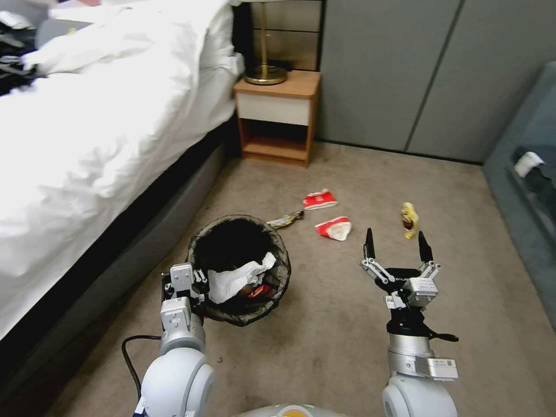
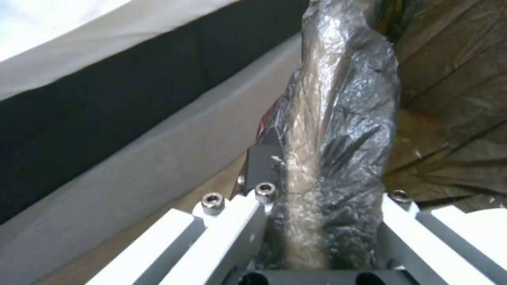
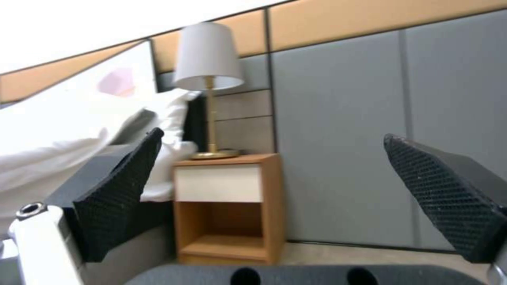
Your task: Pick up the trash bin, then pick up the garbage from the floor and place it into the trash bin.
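The left gripper [image 1: 186, 285] pinches the light bin [image 1: 238, 269] by its slippery bagged rim, while the right gripper [image 1: 397, 246] hovers wide open short of flimsy wrappers [image 1: 334, 227] on the floor.

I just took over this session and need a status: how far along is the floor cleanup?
Done: the left gripper is clamped on the trash bin rim, and white tissue with a red scrap lies inside. In hand: the right gripper is open and empty, raised above the carpet. Left on the floor: two red-and-white wrappers, a yellow wrapper and a brownish wrapper behind the bin.
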### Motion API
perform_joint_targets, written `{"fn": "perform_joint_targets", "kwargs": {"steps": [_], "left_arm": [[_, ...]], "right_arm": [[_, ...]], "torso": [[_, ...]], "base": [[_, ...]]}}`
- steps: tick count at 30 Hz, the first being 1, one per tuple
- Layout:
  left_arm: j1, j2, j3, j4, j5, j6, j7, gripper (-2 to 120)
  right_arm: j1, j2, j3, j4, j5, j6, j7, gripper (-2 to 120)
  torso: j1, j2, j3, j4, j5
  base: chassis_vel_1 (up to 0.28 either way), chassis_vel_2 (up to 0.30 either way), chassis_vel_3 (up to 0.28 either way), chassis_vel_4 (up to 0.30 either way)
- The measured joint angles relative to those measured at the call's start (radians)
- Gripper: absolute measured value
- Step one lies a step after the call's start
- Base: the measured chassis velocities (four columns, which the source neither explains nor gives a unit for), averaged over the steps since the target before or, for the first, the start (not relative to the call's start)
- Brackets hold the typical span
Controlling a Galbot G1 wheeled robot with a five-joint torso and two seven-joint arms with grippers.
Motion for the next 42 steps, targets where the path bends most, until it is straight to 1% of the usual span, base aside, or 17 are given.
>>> {"fn": "perform_joint_targets", "kwargs": {"steps": [3,9,12,32,42], "left_arm": [[0.0,-0.001,0.0,0.002,0.002,-0.003,-0.001,0],[-0.002,-0.002,0.003,0.003,0.002,-0.004,0.001,0],[-0.002,-0.001,0.002,0.003,0.001,-0.004,0.001,0],[-0.003,0.0,-0.002,-0.007,-0.002,-0.002,0.001,0],[0.001,0.006,0.001,-0.017,-0.002,-0.001,0.001,0]], "right_arm": [[0.001,0.001,-0.002,0.0,0.0,-0.002,-0.001,100],[0.008,0.001,-0.003,0.002,-0.001,-0.009,-0.003,100],[0.011,0.0,-0.003,0.002,-0.001,-0.011,-0.004,100],[0.013,0.006,-0.01,0.002,-0.012,-0.012,-0.013,100],[0.023,0.015,-0.005,0.012,-0.029,-0.047,0.001,100]], "torso": [[0.0,0.0,0.0,0.0002,0.0],[0.0,0.0,0.0,-0.0006,-0.0001],[0.0,0.0,0.0,-0.0003,0.0],[0.0,0.0,0.0,-0.0003,0.0],[0.0,0.0,0.0,-0.0003,0.0]], "base": [[0.101,0.079,0.087,0.096],[0.011,0.012,0.004,0.007],[0.0,0.0,0.0,0.0],[0.0,0.0,0.0,0.0],[0.0,0.0,0.0,0.0]]}}
